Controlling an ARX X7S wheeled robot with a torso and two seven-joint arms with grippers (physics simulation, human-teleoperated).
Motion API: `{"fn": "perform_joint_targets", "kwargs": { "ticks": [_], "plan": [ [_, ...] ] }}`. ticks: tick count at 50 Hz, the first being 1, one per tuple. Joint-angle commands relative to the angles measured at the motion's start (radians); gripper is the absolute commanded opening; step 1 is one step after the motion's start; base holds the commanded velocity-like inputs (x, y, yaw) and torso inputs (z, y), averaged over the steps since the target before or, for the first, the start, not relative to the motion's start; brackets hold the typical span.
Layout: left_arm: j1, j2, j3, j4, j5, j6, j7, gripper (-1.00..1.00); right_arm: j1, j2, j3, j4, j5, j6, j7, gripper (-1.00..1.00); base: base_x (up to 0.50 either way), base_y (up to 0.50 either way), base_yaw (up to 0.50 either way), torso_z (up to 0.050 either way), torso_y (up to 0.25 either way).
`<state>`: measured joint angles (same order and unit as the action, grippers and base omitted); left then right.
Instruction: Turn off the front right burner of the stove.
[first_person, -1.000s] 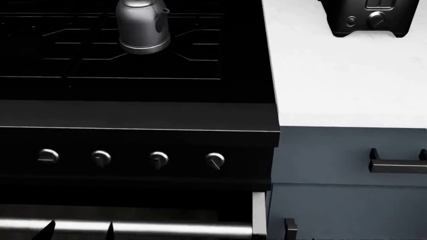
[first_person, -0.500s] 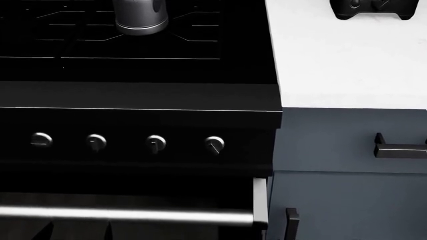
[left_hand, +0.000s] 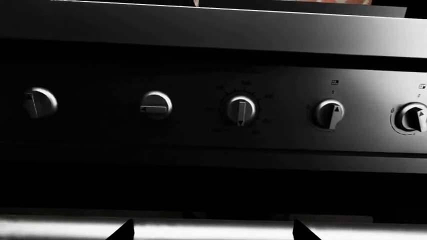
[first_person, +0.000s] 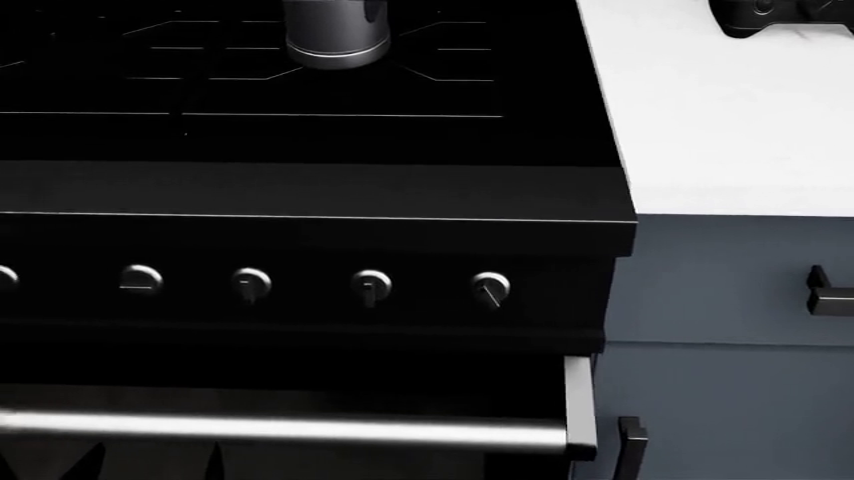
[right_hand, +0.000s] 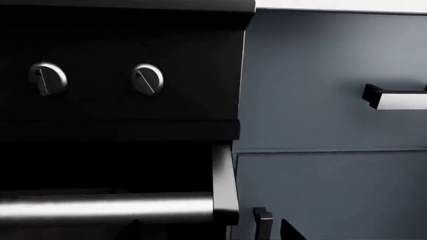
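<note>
We look down at the stove (first_person: 307, 190), which fills the left and middle of our head view. It is wide and black. A shiny kettle (first_person: 336, 35) sits on the grates (first_person: 160, 60) at the back, and we only see its bottom part. On the front of the stove is a row of small round silver knobs. The last one on the right is the right knob (first_person: 490, 288), and its mark leans a bit to one side. Next to it is the second knob (first_person: 371, 285), with its mark pointing up. Below the knobs runs the long steel bar (first_person: 280, 430) of the oven door. To the right of the stove is a white counter (first_person: 721, 120) over a grey-blue cabinet (first_person: 734, 330) with a black handle (first_person: 830, 295). A dark toaster (first_person: 781, 15) stands at the far back of the counter. Our right wrist camera sees the two knobs at the right end, the bar and the cabinet close up. Our left wrist camera sees five knobs in a row. Small dark tips poke up at the bottom of all three views. We cannot tell if our left gripper (left_hand: 210, 231) or our right gripper (right_hand: 210, 230) is wide or narrow. Neither one touches the stove.
</note>
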<state>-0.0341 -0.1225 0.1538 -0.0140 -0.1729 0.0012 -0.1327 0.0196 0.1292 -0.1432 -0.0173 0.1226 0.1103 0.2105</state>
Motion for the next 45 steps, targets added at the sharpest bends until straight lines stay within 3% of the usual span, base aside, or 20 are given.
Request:
{"fn": "perform_joint_targets", "kwargs": {
  "ticks": [1,9,26,45],
  "plan": [
    [0.005,-0.009,0.01,0.005,-0.009,0.008,-0.009,1.0,0.005,0.006,-0.016,0.004,-0.001,0.001,0.014,1.0,0.0,0.5,0.0,0.0,0.0],
    [0.004,-0.016,0.015,0.005,-0.017,0.011,-0.012,1.0,0.012,0.006,-0.019,0.013,-0.001,-0.003,0.03,1.0,0.0,0.5,0.0,0.0,0.0],
    [-0.006,-0.025,0.029,0.004,-0.026,-0.001,-0.026,1.0,0.044,0.005,-0.019,0.019,0.011,0.119,0.081,1.0,0.0,0.0,0.0,0.0,0.0],
    [-0.011,-0.035,0.042,0.004,-0.035,-0.001,-0.039,1.0,0.03,0.027,-0.042,-0.011,0.011,0.089,0.083,1.0,0.0,0.0,0.0,0.0,0.0]
  ]
}}
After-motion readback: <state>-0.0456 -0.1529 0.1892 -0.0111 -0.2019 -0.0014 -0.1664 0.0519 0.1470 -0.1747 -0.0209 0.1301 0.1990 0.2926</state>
